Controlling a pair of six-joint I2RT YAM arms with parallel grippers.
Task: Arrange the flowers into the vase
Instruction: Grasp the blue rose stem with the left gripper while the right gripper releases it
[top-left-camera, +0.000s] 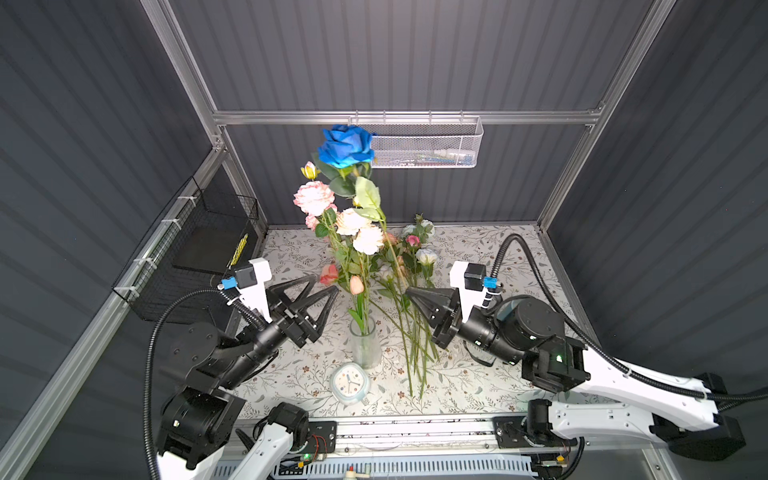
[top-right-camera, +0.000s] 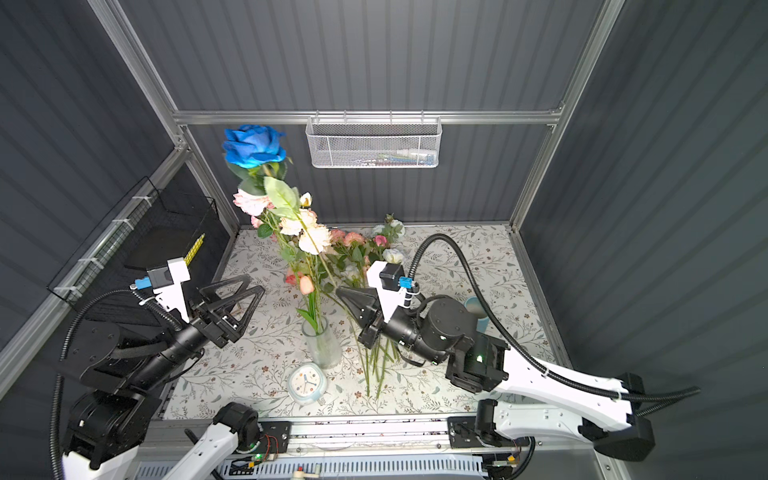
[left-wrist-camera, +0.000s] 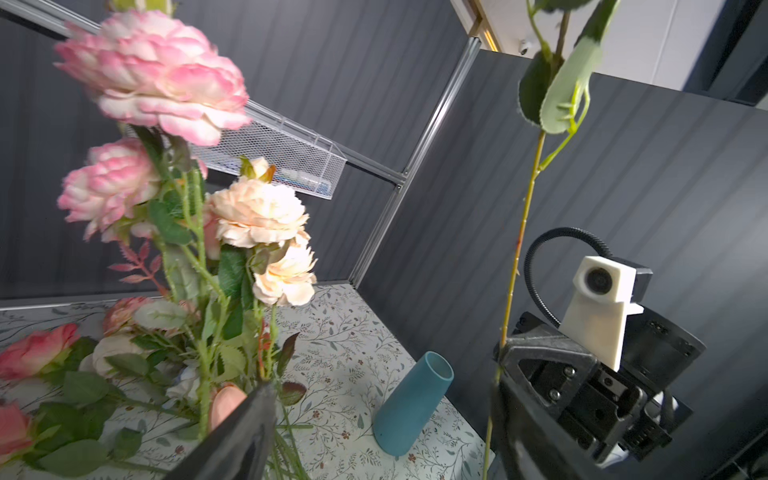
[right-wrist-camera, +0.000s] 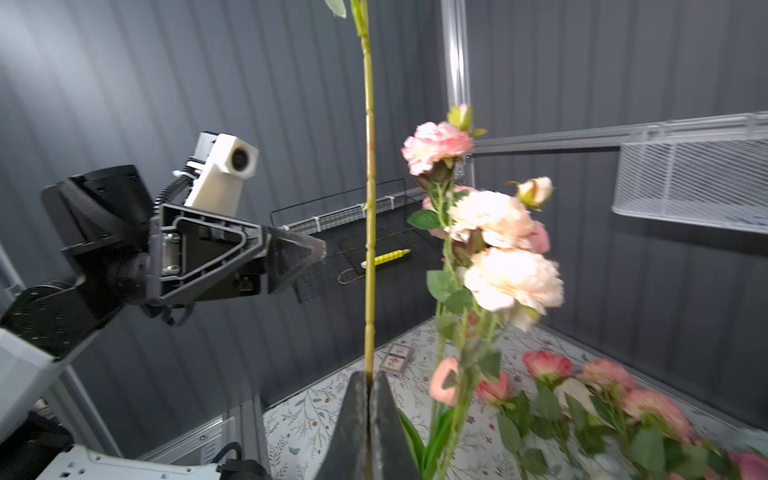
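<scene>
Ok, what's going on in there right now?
The right hand is shut on the stem of the deep blue rose, holding it upright just right of the glass vase. The vase already holds several pink and cream flowers. The left hand is open and empty beside that bunch. More loose flowers lie on the table, right of the vase.

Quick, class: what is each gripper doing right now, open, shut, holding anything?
Left gripper: open, holding nothing.
Right gripper: shut on the blue rose stem.
</scene>
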